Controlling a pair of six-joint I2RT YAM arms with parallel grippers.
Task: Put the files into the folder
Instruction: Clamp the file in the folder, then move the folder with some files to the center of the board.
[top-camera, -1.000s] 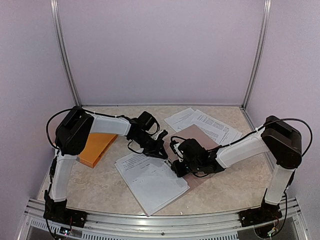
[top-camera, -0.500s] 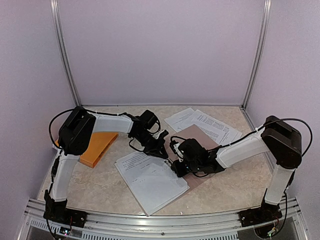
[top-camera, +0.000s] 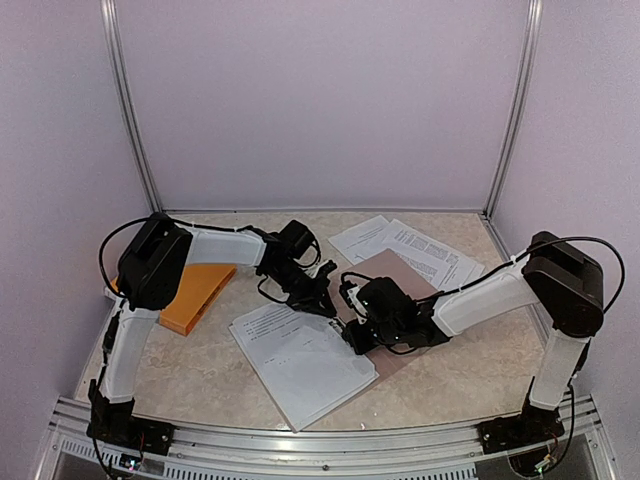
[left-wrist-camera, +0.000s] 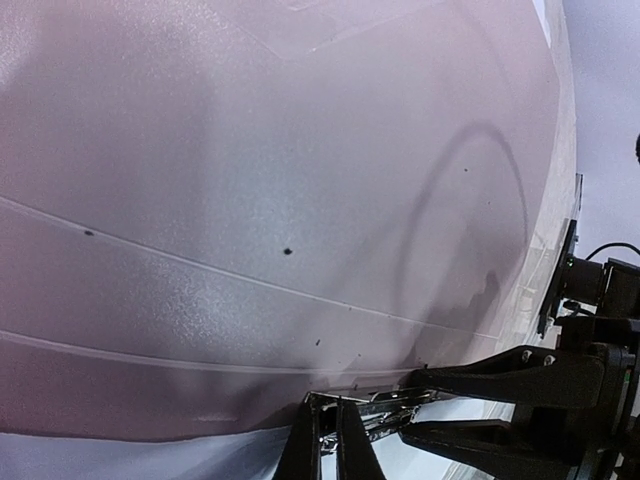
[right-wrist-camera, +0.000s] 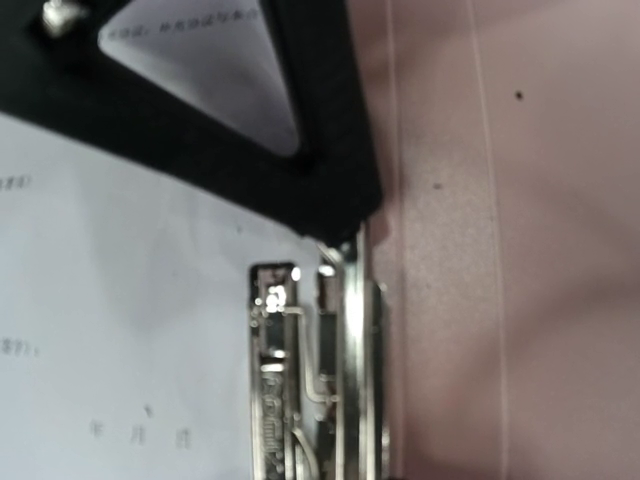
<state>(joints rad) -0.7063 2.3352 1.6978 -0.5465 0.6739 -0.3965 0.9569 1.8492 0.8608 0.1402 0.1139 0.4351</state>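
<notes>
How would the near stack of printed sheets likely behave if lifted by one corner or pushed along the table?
The stack of sheets looks thin and lies flat, so it would probably droop when lifted. Its edges look slightly offset, so sheets may fan apart. On the smooth table, it likely slides easily.

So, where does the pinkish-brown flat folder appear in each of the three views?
Top external: pinkish-brown flat folder, just right of centre.
Left wrist: it fills most of the picture.
Right wrist: the right half.
Shared landmark: the silver metal clip, low in both wrist views; mostly hidden from above.
</notes>
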